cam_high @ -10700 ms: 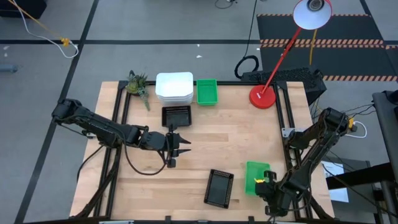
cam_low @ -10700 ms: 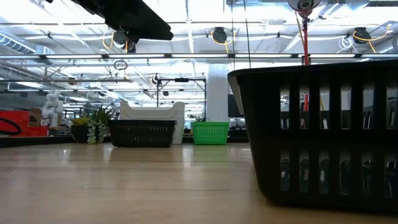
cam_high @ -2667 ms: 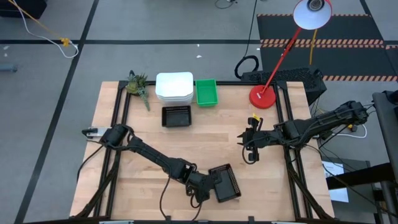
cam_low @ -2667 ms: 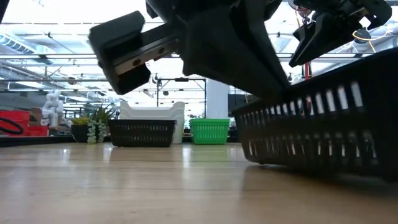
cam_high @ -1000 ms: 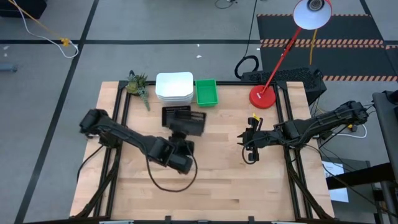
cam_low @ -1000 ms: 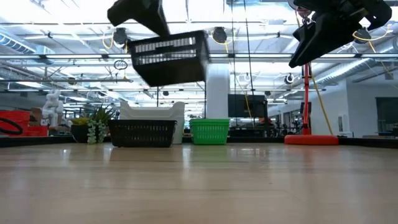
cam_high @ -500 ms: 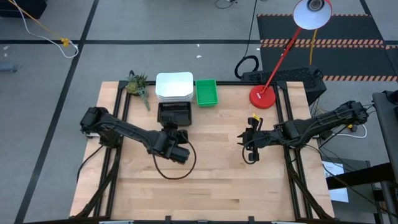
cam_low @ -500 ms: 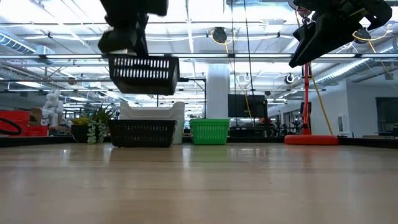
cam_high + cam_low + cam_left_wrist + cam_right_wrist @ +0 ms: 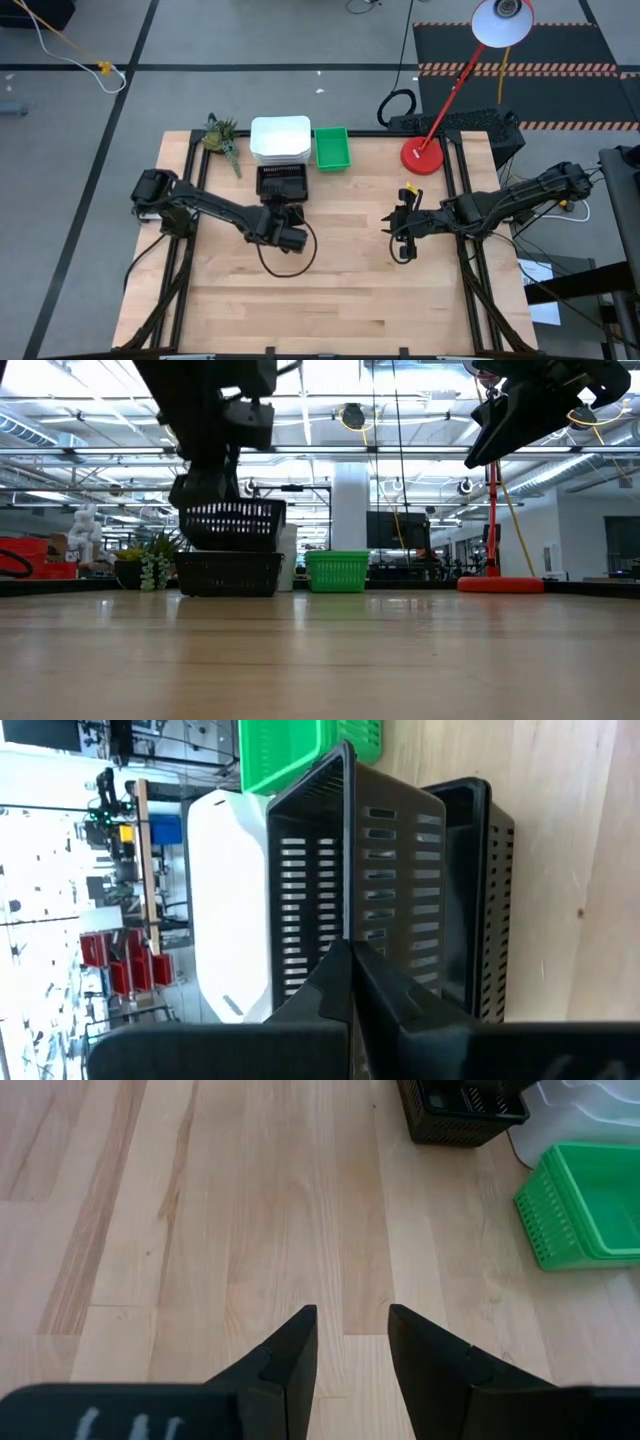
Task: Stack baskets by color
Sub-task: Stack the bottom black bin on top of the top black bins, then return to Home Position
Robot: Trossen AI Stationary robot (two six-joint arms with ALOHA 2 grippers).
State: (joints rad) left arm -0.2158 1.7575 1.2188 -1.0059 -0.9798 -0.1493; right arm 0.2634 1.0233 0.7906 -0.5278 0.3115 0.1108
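Half a second ago the carried black basket (image 9: pixel 232 523) hung well clear above the black basket on the worktop (image 9: pixel 229 573); now it has come down until it sits just over that one, its base at the lower basket's rim (whether the two touch cannot be told from the low view). Seen from above, the left gripper (image 9: pixel 281 213) has moved a little farther toward the far edge, and the right gripper (image 9: pixel 403 236) has not shifted.

The carried basket is level and open side up, with its long axis running left to right, in line with the basket below it. Both lie on the far part of the worktop (image 9: pixel 350 290), just near of the white baskets (image 9: pixel 280 138), with the green baskets (image 9: pixel 332 147) to the right of the white ones.

The left gripper's jaws are together, clamped on the near wall of the carried basket; the left wrist view shows the thin wall (image 9: pixel 348 840) pinched between them.

The right gripper hovers over the right half of the worktop, well apart from every basket. Its jaws stand apart with bare wood showing between them, and its fingers (image 9: pixel 285 1355) hold and touch nothing.
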